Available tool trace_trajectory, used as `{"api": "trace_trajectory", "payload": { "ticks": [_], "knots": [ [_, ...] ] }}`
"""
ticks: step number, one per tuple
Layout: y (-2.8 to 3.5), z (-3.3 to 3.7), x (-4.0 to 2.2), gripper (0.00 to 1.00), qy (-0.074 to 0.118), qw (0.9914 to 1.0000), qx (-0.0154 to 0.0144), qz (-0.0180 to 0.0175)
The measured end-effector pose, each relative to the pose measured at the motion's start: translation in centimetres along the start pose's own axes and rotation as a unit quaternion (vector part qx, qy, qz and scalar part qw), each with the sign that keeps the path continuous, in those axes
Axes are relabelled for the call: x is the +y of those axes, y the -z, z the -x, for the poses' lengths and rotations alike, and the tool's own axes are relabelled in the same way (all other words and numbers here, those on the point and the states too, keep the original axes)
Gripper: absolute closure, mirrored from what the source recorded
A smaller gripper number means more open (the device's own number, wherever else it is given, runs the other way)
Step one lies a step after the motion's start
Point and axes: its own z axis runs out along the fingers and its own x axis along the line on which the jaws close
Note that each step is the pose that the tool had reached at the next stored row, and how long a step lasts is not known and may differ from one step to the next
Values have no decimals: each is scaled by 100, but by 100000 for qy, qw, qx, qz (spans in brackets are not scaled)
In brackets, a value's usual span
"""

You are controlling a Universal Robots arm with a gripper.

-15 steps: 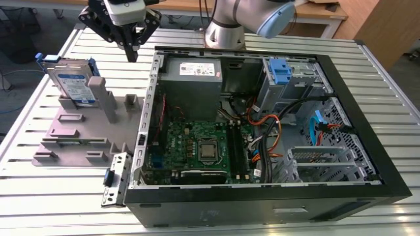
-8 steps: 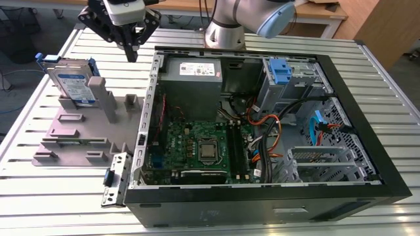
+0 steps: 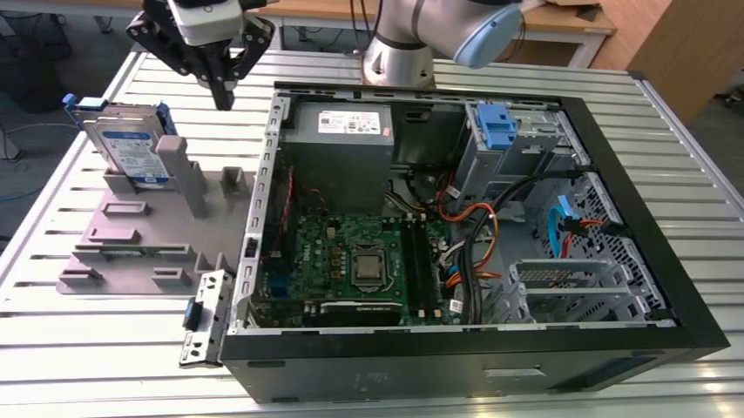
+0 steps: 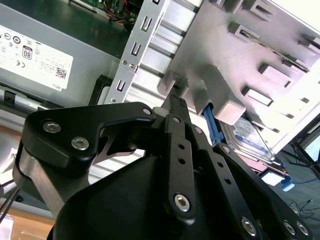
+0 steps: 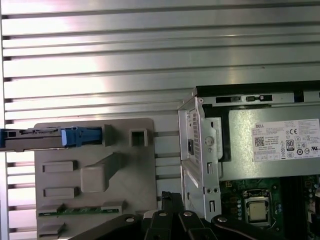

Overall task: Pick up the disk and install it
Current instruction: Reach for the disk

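While the disk (image 3: 131, 148) stands upright in the tray (image 3: 117, 237), the gripper (image 3: 225, 101) hovers near it, jaws together and empty; the pick-up looks not yet begun, and grasping needs them parted

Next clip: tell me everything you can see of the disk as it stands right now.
The disk is a flat silver rectangle, metal by its look, with a blue-and-white label and blue plastic side rails. It stands on edge, leaning slightly, in the grey slotted tray, partly behind an upright tray post, at the exterior view's left, outside the computer case. The end effector hangs apart from it, touching nothing.
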Motion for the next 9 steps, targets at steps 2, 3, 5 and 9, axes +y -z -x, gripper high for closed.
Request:
{"api": "trace_trajectory", "payload": {
  "ticks": [2, 3, 5, 9],
  "knots": [
    [-1, -30, -2, 89, 4, 100000, 1, -2],
    [-1, -43, -3, 89, 1, 100000, -2, -3],
    [-2, -50, -4, 89, 3, 100000, -4, 4],
    [-1, -52, -4, 89, 1, 100000, 2, -2]
  ]
}}
